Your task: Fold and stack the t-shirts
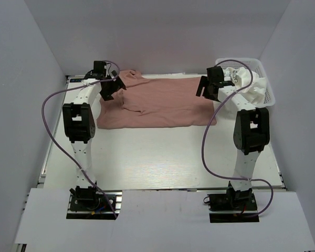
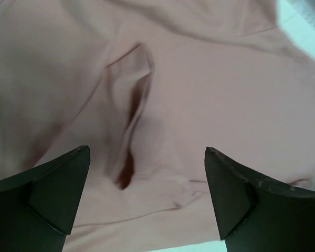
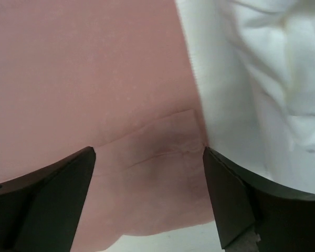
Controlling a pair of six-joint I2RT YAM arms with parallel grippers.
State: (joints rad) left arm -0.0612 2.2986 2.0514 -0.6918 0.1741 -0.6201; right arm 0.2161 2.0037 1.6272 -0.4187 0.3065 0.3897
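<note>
A dusty pink t-shirt [image 1: 163,102] lies spread flat across the far middle of the table. My left gripper [image 1: 107,89] hovers open over the shirt's far left part. In the left wrist view the gripper [image 2: 147,157] is empty above the pink cloth [image 2: 215,89], where a raised fold [image 2: 131,121] runs. My right gripper [image 1: 206,86] hovers open over the shirt's right edge. In the right wrist view the gripper [image 3: 148,152] is empty above a pink hem corner [image 3: 163,152]. Crumpled white t-shirts [image 1: 249,84] fill the basket; they also show at the right of the right wrist view [image 3: 262,79].
A white mesh basket [image 1: 268,86] stands at the back right corner, just right of my right gripper. The white table [image 1: 163,157] extends in front of the pink shirt. Grey walls close in the left, right and back sides.
</note>
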